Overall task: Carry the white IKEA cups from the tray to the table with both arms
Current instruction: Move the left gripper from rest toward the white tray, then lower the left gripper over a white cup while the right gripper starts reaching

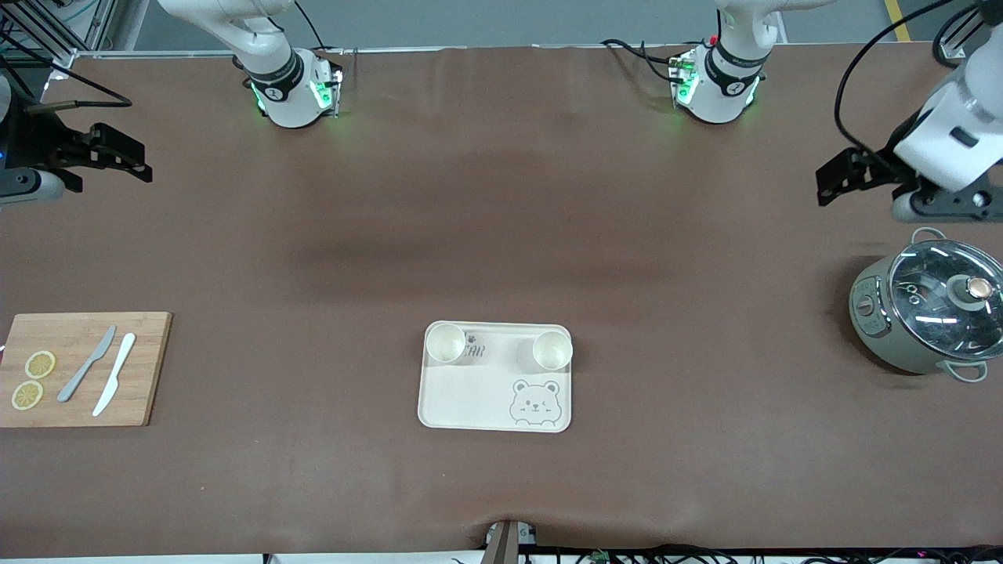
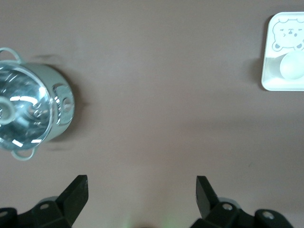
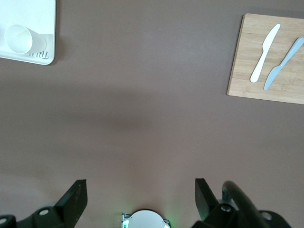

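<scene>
Two white cups stand upright on the bear-printed tray (image 1: pixel 470 399), along its edge farther from the front camera. One cup (image 1: pixel 446 343) is toward the right arm's end, the other cup (image 1: pixel 552 349) toward the left arm's end. My left gripper (image 1: pixel 832 182) is open and empty, up over the table near the pot. My right gripper (image 1: pixel 135 159) is open and empty over the right arm's end of the table. The left wrist view shows its gripper (image 2: pixel 141 190) and one cup (image 2: pixel 291 66). The right wrist view shows its gripper (image 3: pixel 140 190) and the other cup (image 3: pixel 19 39).
A grey-green pot with a glass lid (image 1: pixel 928 313) stands at the left arm's end. A wooden cutting board (image 1: pixel 82 368) with two knives and two lemon slices lies at the right arm's end. The arms' bases (image 1: pixel 290 90) stand along the table edge farthest from the front camera.
</scene>
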Tool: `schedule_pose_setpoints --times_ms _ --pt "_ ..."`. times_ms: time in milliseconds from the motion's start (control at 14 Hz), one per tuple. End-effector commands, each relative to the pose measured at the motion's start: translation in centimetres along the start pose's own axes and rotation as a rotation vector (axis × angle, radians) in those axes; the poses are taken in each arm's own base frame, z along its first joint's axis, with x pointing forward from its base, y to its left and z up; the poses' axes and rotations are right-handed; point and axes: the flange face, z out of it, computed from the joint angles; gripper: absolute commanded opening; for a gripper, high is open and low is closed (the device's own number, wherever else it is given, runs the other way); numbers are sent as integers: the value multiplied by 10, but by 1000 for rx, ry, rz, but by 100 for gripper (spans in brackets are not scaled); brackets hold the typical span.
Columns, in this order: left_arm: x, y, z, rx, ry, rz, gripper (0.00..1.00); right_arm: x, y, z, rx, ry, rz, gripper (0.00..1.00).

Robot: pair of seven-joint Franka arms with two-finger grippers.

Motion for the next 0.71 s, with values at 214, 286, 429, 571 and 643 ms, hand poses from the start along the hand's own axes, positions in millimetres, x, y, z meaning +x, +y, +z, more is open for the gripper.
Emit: schedule_pose_setpoints --times_ms 214,286,429,571,643 --pt "37 85 42 -27 45 -102 100 8 18 0 89 11 27 100" --pt "42 94 52 -24 45 -125 100 9 21 2 101 9 35 100" --pt "58 103 70 -47 74 -133 100 19 26 16 97 -21 38 100" --pt "73 121 93 -81 95 -128 100 26 31 26 90 -34 48 100" --pt "81 128 111 -90 80 -168 100 34 36 38 91 -56 54 100"
